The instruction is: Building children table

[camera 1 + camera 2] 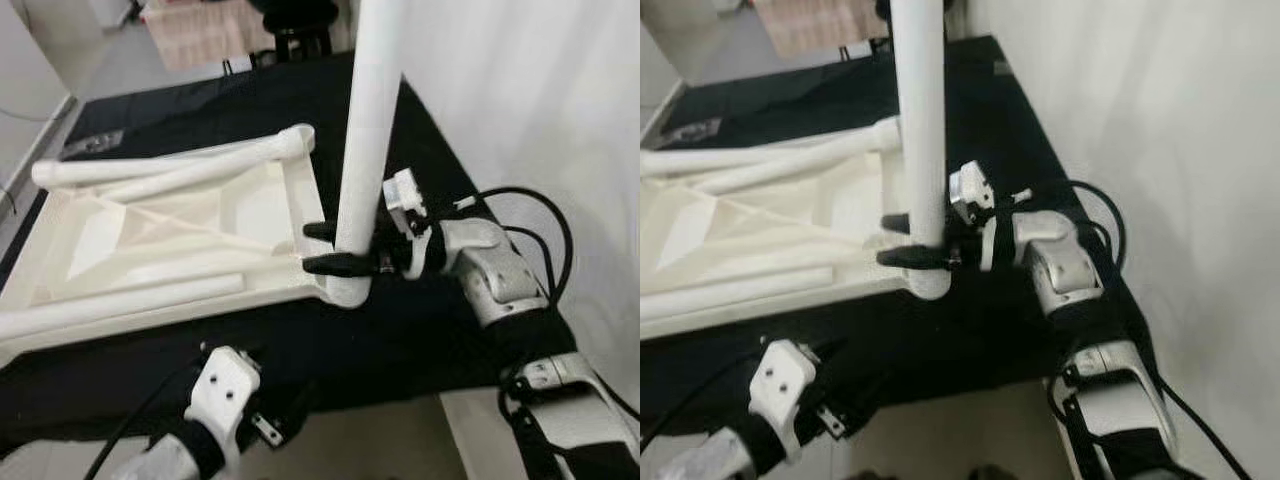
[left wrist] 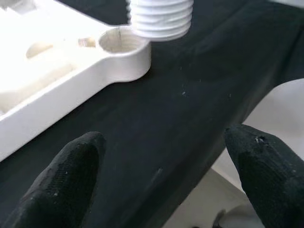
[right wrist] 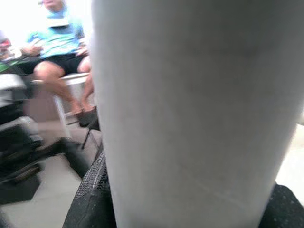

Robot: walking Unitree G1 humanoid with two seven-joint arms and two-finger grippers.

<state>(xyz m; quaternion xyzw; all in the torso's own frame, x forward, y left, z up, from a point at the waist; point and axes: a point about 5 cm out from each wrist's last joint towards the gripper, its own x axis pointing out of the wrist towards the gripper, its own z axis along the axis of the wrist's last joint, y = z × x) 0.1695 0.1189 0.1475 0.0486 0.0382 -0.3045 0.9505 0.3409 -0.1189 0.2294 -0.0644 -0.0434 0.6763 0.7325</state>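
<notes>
A white children's table top [image 1: 262, 205] lies upside down on a black cloth. My right gripper [image 1: 310, 248] is shut on an upright white table leg [image 1: 365, 120], low down, at the top's near right corner. In the left wrist view the leg's threaded end [image 2: 160, 19] hangs just above the round corner socket [image 2: 118, 42], slightly off to one side. My left gripper [image 2: 161, 175] is open over the cloth's front edge, short of that corner, with nothing between its fingers [image 2: 66, 180]. In the right wrist view the leg [image 3: 190, 114] sits between the black pads.
Three loose white legs [image 1: 170, 165] [image 1: 120, 305] lie on the table top. The black cloth [image 1: 420, 320] ends at pale floor in front. A white wall [image 1: 520, 90] stands close on the right. A dark stool [image 1: 300, 35] is behind. A person [image 3: 57, 42] sits farther off.
</notes>
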